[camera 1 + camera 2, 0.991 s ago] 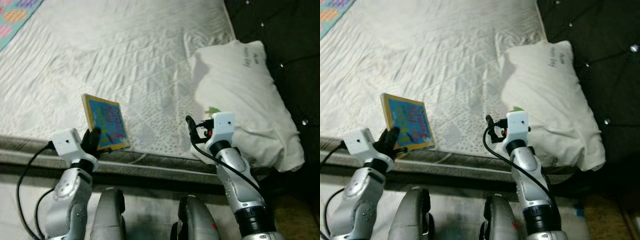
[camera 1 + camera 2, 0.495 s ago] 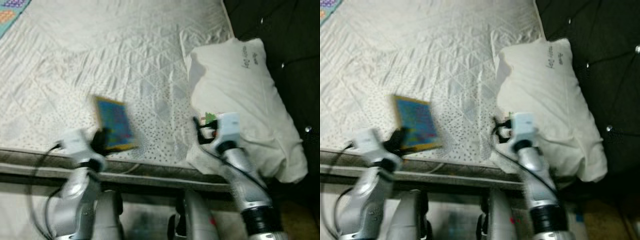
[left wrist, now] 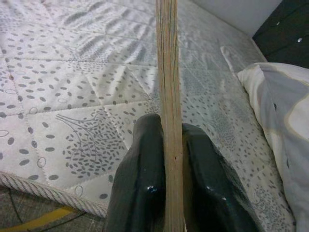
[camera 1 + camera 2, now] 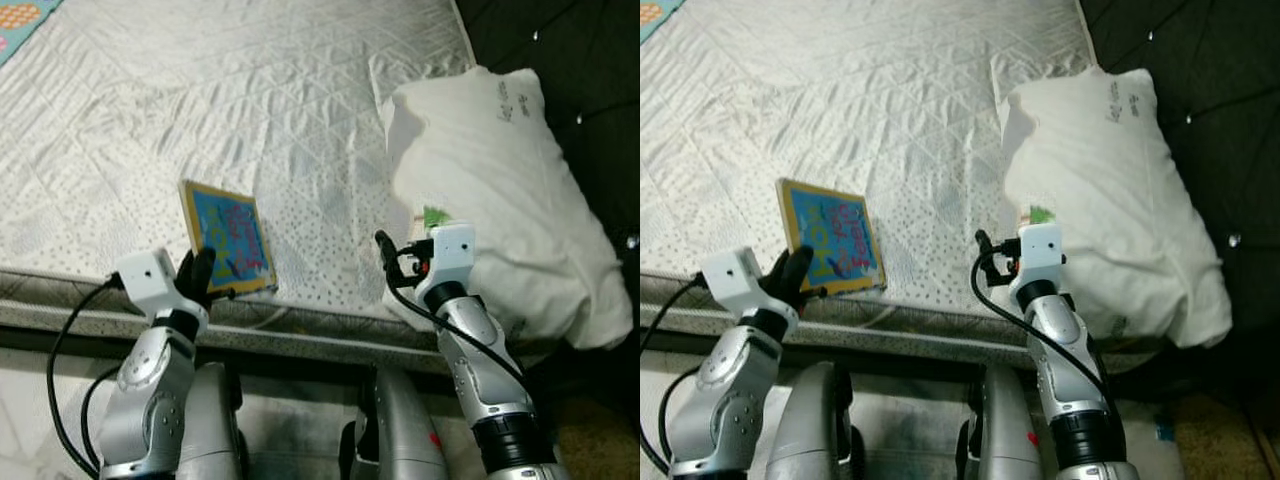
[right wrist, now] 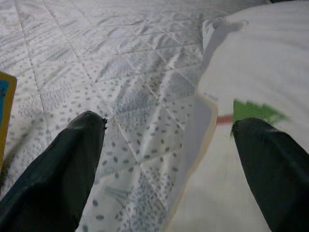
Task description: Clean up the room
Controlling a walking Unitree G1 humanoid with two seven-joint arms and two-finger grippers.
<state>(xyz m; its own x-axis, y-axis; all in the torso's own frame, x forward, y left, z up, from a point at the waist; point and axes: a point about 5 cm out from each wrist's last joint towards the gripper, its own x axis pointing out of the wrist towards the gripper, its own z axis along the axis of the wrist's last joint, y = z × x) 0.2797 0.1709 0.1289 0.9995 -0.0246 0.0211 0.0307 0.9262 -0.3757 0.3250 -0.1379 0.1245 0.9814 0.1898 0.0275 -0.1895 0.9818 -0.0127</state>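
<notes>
At the mattress's (image 4: 300, 110) near edge, our left gripper (image 4: 197, 277) clenches one thin yellow-bordered blue picture book (image 4: 229, 237), held upright. The left wrist view shows its edge pinched between both fingers (image 3: 140, 179). Our right gripper (image 5: 169, 169), fingers spread, hovers beside one white pillow (image 4: 490, 190) at the right corner.

White quilted mattress (image 4: 250, 110); dark tufted headboard (image 4: 580, 60) beside.
</notes>
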